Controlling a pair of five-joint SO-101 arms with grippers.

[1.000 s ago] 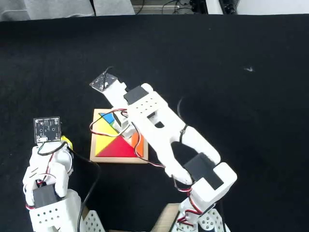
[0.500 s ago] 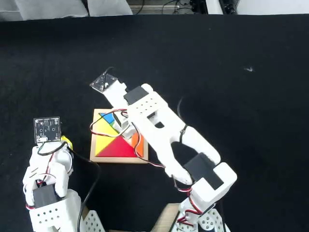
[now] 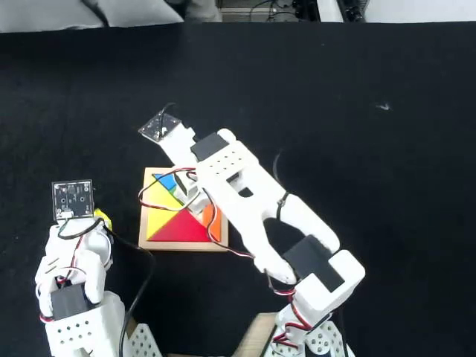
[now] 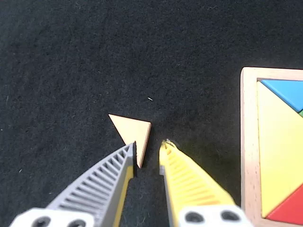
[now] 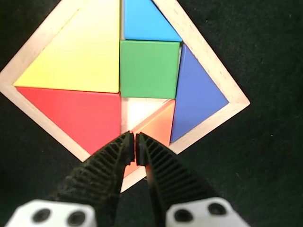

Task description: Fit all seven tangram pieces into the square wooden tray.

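Observation:
The square wooden tray (image 5: 238, 102) holds a yellow triangle (image 5: 75, 52), a red triangle (image 5: 75, 116), a light blue triangle (image 5: 144, 19), a green square (image 5: 149, 68), a dark blue piece (image 5: 196, 94) and an orange parallelogram (image 5: 158, 127). A bare triangular gap (image 5: 138, 108) lies beside the orange one. My right gripper (image 5: 133, 140) hovers shut and empty over the tray's near corner. Left of the tray (image 4: 248, 142), a pale wooden triangle (image 4: 132, 131) lies on the cloth. My left gripper (image 4: 147, 147) stands open around its near point, the grey finger (image 4: 124, 158) touching its edge.
From above, the right arm (image 3: 245, 201) reaches across the tray (image 3: 178, 245) and covers its right half. The left arm (image 3: 74, 253) stands at the table's near left, its gripper (image 3: 103, 220) left of the tray. Black cloth stretches free to the far side and right.

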